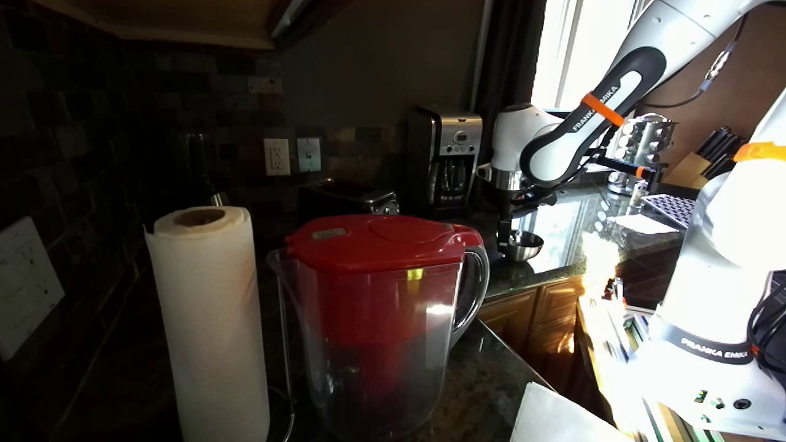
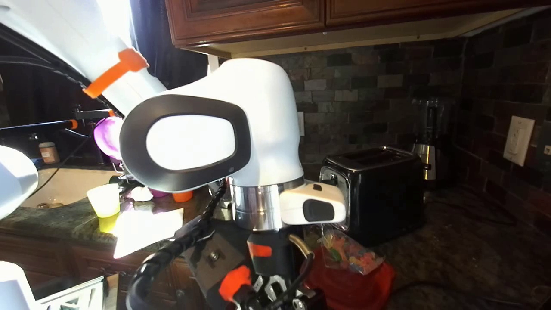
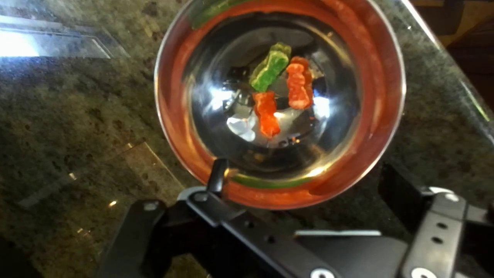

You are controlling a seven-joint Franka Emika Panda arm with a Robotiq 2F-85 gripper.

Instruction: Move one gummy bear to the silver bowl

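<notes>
Where the fingers [image 3: 218, 179] stand: spread wide apart; we see one tip overlap the rim of the silver bowl [image 3: 374, 116], but cannot tell whether they touch.
Green gummy bear [image 3: 270, 67]: inside the bowl, ahead of the fingers, just beside a red gummy bear [image 3: 300, 83] and an orange-red gummy bear [image 3: 266, 115].
Faint outline [image 3: 148, 170]: left of the fingers in the wrist view; we cannot tell whether it is a clear thing or a reflection.
Arm [image 2: 267, 103]: above the fingers; in an exterior view the bottom edge cuts off its lower end.
Clear container [image 2: 373, 265]: right of that cut-off end, with candies [image 2: 366, 261] we cannot make out singly, by a red object [image 2: 357, 288] that the frame cuts short.
Surface [image 3: 77, 135]: dark, speckled, glossy stone under the fingers, with glare to their left and its edge slanting off to their right.
Room: dim, with a bright window [image 1: 565, 49] beyond the fingers in an exterior view; a coffee maker [image 1: 460, 153] stands to their left, and nearer to us a red-lidded pitcher [image 1: 381, 307] and a paper roll [image 1: 212, 331].
</notes>
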